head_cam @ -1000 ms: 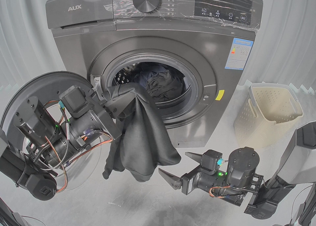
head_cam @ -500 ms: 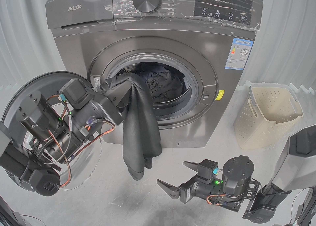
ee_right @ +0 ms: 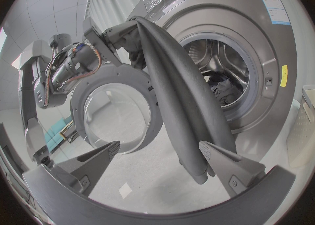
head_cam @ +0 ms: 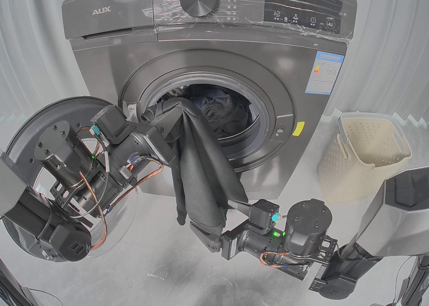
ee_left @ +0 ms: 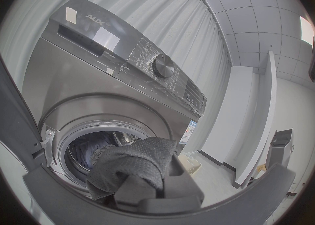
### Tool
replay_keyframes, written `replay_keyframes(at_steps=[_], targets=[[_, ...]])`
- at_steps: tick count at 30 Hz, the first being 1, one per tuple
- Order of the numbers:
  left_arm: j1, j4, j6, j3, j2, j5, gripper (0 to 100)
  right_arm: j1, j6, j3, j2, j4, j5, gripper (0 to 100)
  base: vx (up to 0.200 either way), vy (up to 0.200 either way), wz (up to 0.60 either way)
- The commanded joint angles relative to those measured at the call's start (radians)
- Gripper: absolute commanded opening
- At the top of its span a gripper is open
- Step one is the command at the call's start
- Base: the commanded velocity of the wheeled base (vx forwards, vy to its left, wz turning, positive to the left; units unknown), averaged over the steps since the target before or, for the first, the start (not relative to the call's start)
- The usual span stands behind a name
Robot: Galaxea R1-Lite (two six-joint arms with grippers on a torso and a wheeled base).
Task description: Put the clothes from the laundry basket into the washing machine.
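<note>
The left gripper (head_cam: 157,115) is clamped on the top fold of the dark garment (head_cam: 201,164), held at the mouth of the washing machine (head_cam: 286,97); the rest hangs limp below the opening; the right gripper (head_cam: 216,220), jaws spread wide and holding nothing, sits at the dangling hem; the cloth looks soft and light; that low end seems the best hold.
</note>
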Motion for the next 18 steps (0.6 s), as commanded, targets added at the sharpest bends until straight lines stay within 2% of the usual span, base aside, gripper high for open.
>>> replay_keyframes(at_steps=[1, 7, 10, 18], targets=[[-0.002, 0.000, 0.000, -0.015, 0.019, 0.012, 0, -0.025, 0.005, -0.106, 0.063, 0.002, -0.029, 100, 0.000, 0.000, 0.00], [-0.002, 0.000, 0.000, -0.024, 0.021, 0.022, 0, -0.051, 0.003, -0.185, 0.118, 0.008, -0.033, 100, 0.000, 0.000, 0.00], [-0.002, 0.000, 0.000, -0.033, 0.021, 0.041, 0, -0.050, 0.002, -0.218, 0.140, 0.012, -0.033, 100, 0.000, 0.000, 0.00], [-0.002, 0.000, 0.000, -0.033, 0.024, 0.041, 0, -0.039, 0.000, -0.284, 0.184, 0.012, -0.033, 100, 0.000, 0.000, 0.00]])
